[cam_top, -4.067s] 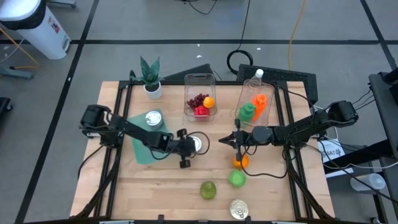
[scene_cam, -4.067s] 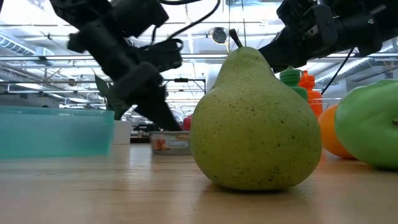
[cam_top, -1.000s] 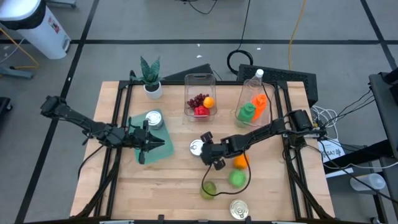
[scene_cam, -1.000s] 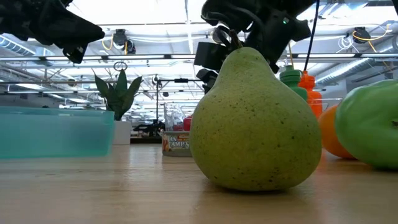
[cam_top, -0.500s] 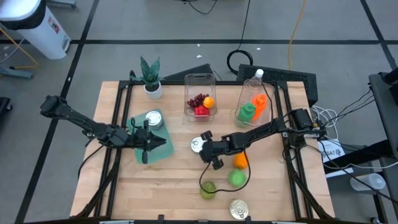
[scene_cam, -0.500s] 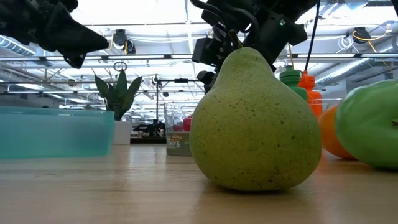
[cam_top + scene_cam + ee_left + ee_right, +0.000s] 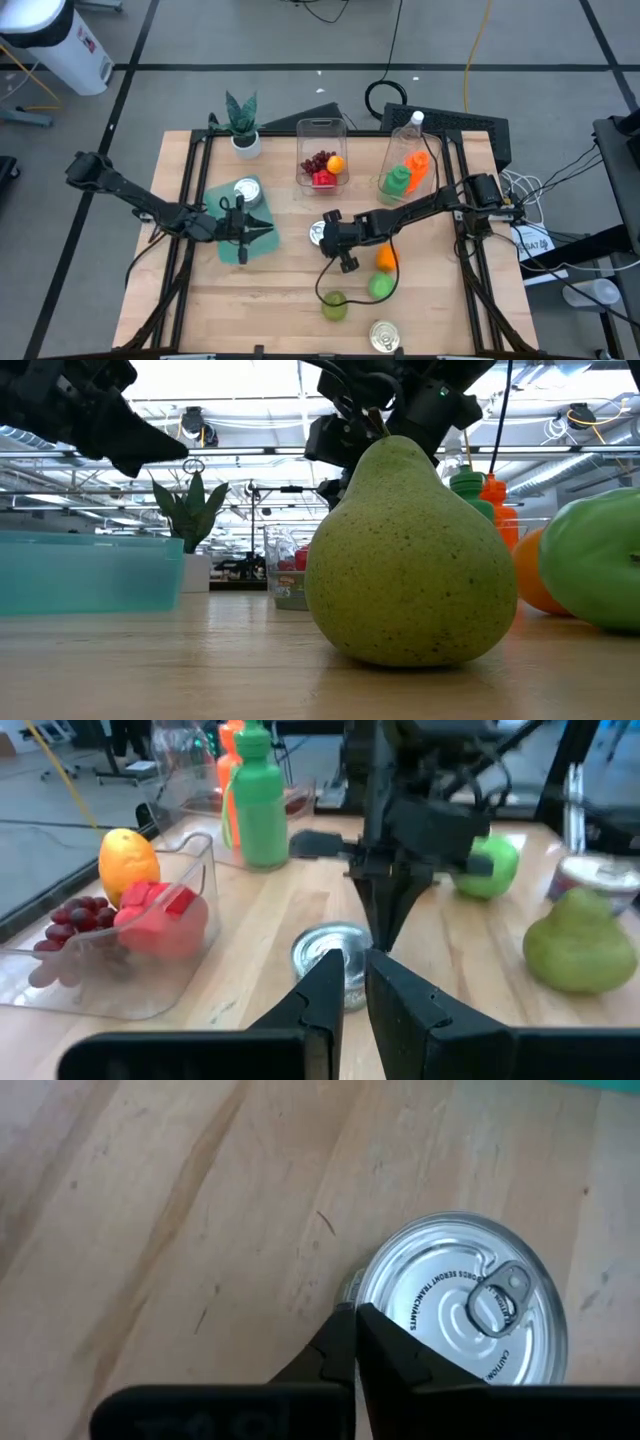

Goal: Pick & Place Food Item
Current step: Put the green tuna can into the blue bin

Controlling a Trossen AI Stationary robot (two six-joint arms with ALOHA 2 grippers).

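Observation:
A silver ring-pull can [image 7: 317, 232] [image 7: 460, 1315] stands upright on the wooden table near its middle. My right gripper [image 7: 325, 240] [image 7: 355, 1315] points steeply down with its fingers shut right at the can's rim. My left gripper [image 7: 265, 230] [image 7: 347, 982] is slightly open with nothing in it. It hovers over the teal mat [image 7: 228, 240] and points toward the can [image 7: 330, 955]. A green pear [image 7: 333, 305] [image 7: 410, 555] stands on its base nearer the front edge. A green apple [image 7: 380, 287] and an orange [image 7: 385, 258] rest beside it. My right gripper's shut fingertips [image 7: 362, 1320] stand at the edge of the can's top rim [image 7: 352, 1292], coming from above at a slant. Whether they touch the rim, I cannot tell. The can stands upright on the table.
A second can [image 7: 246, 191] sits on the teal mat and a third [image 7: 384, 337] at the front edge. At the back stand a clear tub of grapes and fruit [image 7: 322, 165], a clear bin of bottles [image 7: 410, 170] and a potted plant [image 7: 243, 125].
My left gripper has moved toward the table's left, over the teal mat, and risen. My right gripper has come down to the can while its wrist turned.

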